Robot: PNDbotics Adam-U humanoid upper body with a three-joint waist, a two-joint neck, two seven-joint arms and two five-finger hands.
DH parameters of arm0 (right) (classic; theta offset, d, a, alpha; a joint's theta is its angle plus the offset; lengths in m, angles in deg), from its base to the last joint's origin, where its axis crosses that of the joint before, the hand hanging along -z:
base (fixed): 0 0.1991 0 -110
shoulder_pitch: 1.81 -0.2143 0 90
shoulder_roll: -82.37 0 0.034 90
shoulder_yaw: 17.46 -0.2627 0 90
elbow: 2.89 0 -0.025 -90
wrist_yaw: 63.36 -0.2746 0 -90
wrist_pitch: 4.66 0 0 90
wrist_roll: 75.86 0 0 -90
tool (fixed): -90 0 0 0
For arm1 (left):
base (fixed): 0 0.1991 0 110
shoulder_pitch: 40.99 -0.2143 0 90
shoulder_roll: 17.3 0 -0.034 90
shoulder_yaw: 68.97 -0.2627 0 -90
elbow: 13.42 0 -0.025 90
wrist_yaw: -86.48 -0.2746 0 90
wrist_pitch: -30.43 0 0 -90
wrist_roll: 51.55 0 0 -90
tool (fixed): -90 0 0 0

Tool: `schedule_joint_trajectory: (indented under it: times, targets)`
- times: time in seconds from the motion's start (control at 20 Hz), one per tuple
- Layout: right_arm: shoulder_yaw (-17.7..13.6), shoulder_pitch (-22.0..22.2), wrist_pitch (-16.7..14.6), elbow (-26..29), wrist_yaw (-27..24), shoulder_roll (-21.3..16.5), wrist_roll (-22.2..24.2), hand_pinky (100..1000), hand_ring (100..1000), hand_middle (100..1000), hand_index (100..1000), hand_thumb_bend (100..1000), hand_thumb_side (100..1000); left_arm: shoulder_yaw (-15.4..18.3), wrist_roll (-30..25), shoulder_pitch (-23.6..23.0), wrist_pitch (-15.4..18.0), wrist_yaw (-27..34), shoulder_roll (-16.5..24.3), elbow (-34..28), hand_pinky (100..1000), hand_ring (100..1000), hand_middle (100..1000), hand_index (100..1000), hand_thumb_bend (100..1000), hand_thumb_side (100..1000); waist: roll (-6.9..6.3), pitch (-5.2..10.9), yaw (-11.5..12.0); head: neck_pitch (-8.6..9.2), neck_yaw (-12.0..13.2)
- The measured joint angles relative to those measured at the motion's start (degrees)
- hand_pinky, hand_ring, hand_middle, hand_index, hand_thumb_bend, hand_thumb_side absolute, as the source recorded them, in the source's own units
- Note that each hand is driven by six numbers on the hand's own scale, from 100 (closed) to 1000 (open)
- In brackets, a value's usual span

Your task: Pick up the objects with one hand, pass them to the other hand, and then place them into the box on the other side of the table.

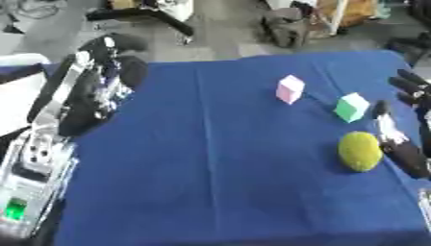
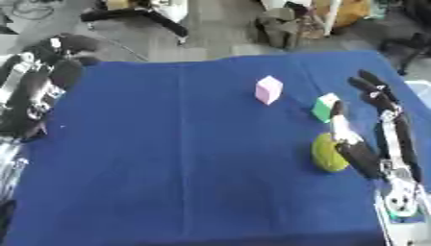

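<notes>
Yellow-green ball [image 1: 360, 151] lies on the blue worktop [image 1: 219, 168] near its right edge, below the right robot hand [image 2: 370, 144], whose straight, spread fingers hold nothing. Green cube [image 1: 352, 107] sits just beyond, pink cube [image 1: 289, 89] farther left. Left robot hand [image 1: 97, 91] hangs open at the left edge.

A plain blue cloth [image 1: 219, 158] carries a pink cube [image 1: 289, 89], a green cube [image 1: 351, 107] and a yellow-green ball [image 1: 360, 151]; both hands are black with silver.
</notes>
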State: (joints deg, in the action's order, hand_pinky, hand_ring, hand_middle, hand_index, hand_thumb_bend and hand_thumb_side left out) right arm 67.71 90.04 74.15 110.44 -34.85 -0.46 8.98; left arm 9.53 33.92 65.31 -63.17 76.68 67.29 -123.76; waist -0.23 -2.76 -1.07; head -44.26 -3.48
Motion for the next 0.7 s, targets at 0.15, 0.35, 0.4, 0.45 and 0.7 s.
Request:
schedule_joint_trajectory:
  times: [0.15, 0.35, 0.4, 0.45, 0.7]
  targets:
    - [0.32, 0.19, 0.24, 0.00, 0.49, 0.00, 1.18, 882, 957, 930, 859, 100, 683, 0.49, 0.72, -2.25, 2.82, -4.08, 0.36, 2.49, 852, 889, 728, 740, 541, 699, -0.08, 0.00, -0.16, 0.00, -0.18]
    - [0.39, 0.17, 0.63, 0.00, 1.17, 0.00, 2.26, 880, 952, 923, 858, 100, 680, 0.54, 1.23, -3.80, 5.02, -8.84, 0.60, 5.34, 851, 887, 726, 742, 545, 703, -0.03, 0.00, -0.23, 0.00, -0.54]
    - [0.44, 0.17, 0.71, 0.00, 1.38, 0.00, 2.49, 880, 951, 921, 859, 100, 680, 0.57, 1.36, -4.08, 5.37, -9.89, 0.58, 5.90, 850, 885, 724, 741, 540, 705, -0.03, 0.00, -0.23, 0.00, -0.71]
    - [0.51, 0.17, 0.78, 0.00, 1.63, 0.00, 2.70, 880, 952, 921, 859, 100, 680, 0.65, 1.56, -4.35, 5.60, -10.78, 0.53, 6.41, 850, 884, 723, 740, 539, 706, -0.03, 0.00, -0.23, 0.00, -0.84]
    - [0.91, -0.42, 1.47, -1.52, 2.93, -1.47, 4.58, 881, 954, 926, 872, 100, 698, 0.88, 2.70, -5.42, 6.13, -12.87, -0.22, 8.75, 847, 882, 716, 736, 524, 723, 0.09, 0.00, 0.00, 0.00, -1.73]
